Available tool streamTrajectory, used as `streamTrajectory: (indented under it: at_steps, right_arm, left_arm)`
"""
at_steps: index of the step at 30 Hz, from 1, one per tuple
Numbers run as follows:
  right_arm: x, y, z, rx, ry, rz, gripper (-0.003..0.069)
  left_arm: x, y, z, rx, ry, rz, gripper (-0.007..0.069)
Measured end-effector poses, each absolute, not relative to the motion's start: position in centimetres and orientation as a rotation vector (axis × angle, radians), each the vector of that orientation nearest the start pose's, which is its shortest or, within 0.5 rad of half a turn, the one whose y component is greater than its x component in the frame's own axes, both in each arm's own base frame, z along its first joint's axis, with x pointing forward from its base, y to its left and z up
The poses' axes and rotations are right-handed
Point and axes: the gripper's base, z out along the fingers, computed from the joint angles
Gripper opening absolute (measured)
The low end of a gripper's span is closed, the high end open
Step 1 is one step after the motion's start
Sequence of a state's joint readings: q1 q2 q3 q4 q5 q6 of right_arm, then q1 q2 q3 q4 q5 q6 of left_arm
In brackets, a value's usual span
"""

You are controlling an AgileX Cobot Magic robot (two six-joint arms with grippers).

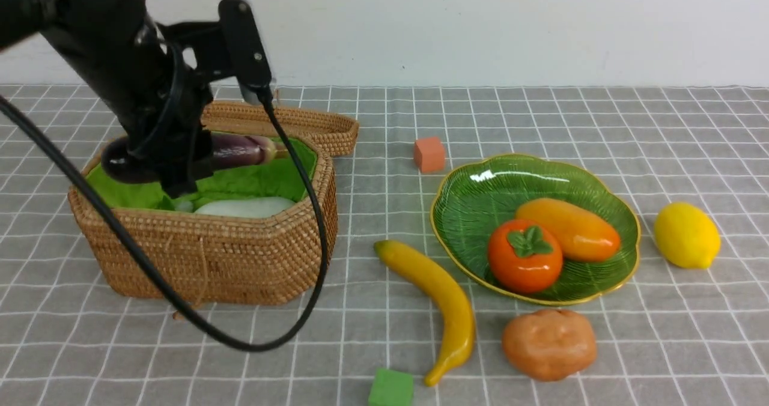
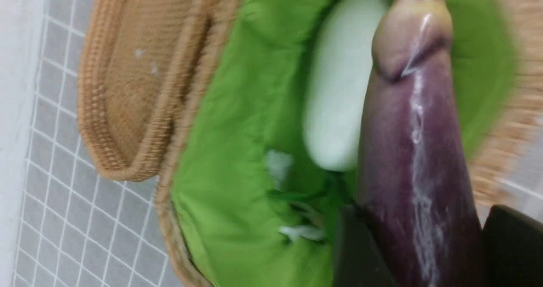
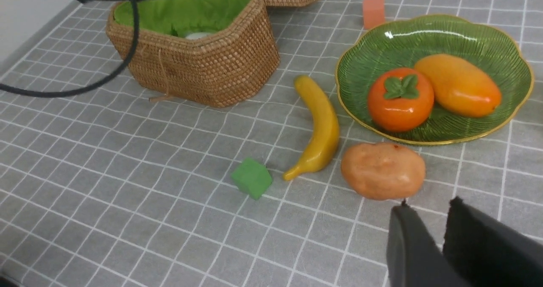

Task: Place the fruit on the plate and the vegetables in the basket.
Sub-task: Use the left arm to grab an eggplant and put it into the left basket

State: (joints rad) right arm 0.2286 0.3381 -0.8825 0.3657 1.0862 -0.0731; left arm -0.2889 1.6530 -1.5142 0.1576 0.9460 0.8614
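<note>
My left gripper (image 1: 180, 175) is shut on the dark purple eggplant (image 1: 237, 149) and holds it level over the open wicker basket (image 1: 228, 256); the left wrist view shows the eggplant (image 2: 411, 151) between the fingers. The white radish (image 1: 243, 206) lies inside on the green lining. The mango (image 1: 568, 229) and persimmon (image 1: 524, 256) sit on the green plate (image 1: 492, 190). The banana (image 1: 438, 298), potato (image 1: 548, 344) and lemon (image 1: 686, 235) lie on the table. My right gripper (image 3: 428, 204) is empty, jaws nearly together, high above the table.
An orange cube (image 1: 429, 154) sits behind the plate and a green cube (image 1: 390, 388) near the banana's tip. The basket's lid (image 1: 300, 124) lies open behind it. The left arm's black cable (image 1: 252, 346) loops down in front of the basket.
</note>
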Motion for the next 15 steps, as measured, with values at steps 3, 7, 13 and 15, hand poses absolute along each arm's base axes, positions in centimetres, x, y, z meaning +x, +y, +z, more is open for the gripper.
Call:
streamTrajectory:
  at_steps: [3,7,13,15]
  right_arm:
    - [0.8,3.3,38.4,-0.34,1.987,0.553,0.0143]
    - [1.2,3.5,38.4,-0.364,1.994,0.559,0.0144]
    - [2.7,4.0,38.3,-0.389,2.043,0.563,0.0148]
    - [3.3,4.1,38.2,-0.395,2.066,0.561,0.015]
  left_arm:
    - [36.4,-9.1,32.2,1.425,2.154,0.439,0.0415]
    - [36.8,-8.9,31.8,1.369,2.185,0.463,0.0603]
    - [35.8,-8.5,33.5,1.177,2.242,0.425,0.0647]
    - [35.2,-8.7,34.3,1.103,2.25,0.379,0.0618]
